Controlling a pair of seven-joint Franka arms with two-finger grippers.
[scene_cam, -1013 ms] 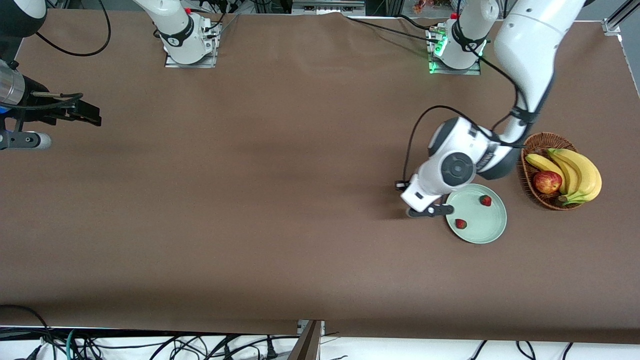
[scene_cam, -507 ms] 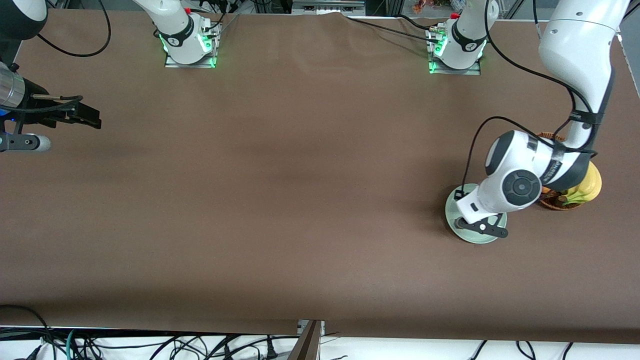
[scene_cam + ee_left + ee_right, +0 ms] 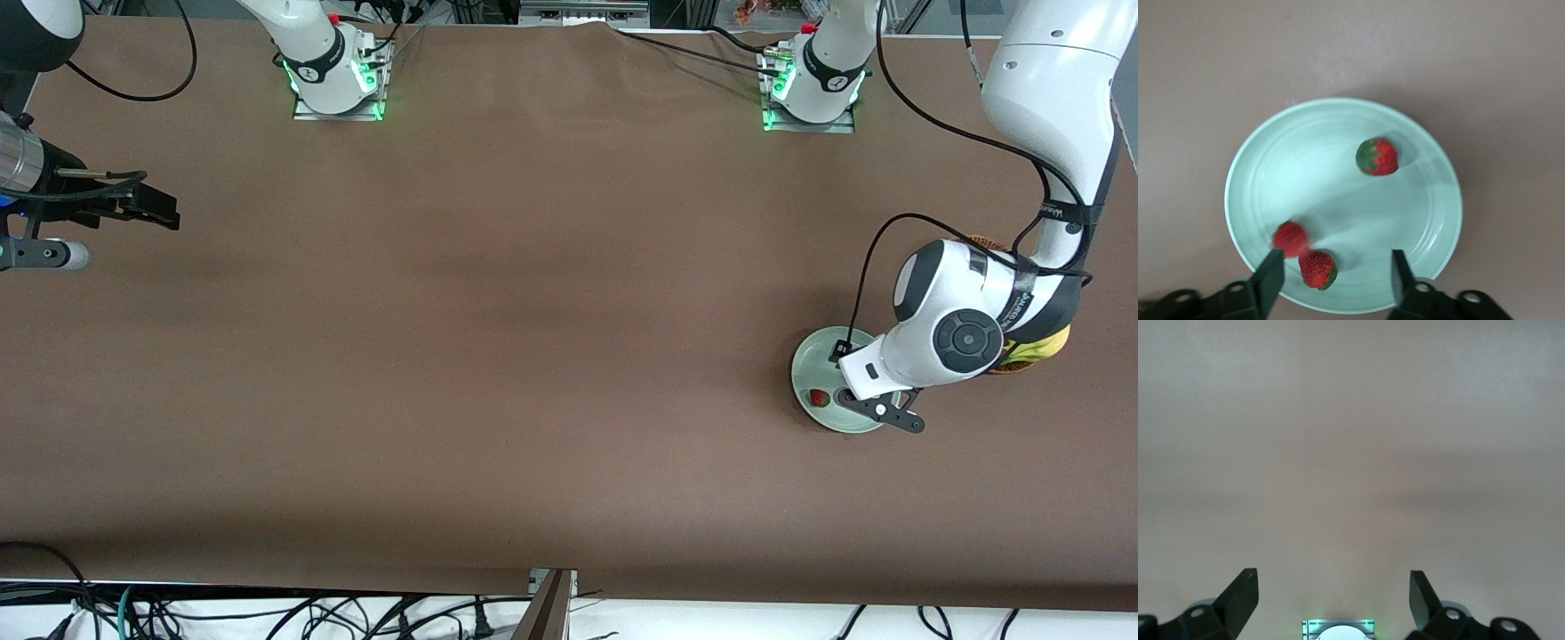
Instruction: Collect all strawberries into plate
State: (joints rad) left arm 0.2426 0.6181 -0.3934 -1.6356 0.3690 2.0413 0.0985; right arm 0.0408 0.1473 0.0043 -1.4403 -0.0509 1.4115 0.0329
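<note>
Three strawberries (image 3: 1377,157) on mint-green plate (image 3: 1271,173): one near 1 o'clock, two at rim by 7 o'clock. Left gripper (image 3: 1333,279) over plate, fingers apart, empty. Right gripper (image 3: 1333,595) waits wide open, empty. Berries likely light, soft, bruisable; pinch gently across body.

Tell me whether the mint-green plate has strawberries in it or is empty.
Not empty: the round pale mint-green plate holds three small red strawberries, seen below the open left end effector over it.
</note>
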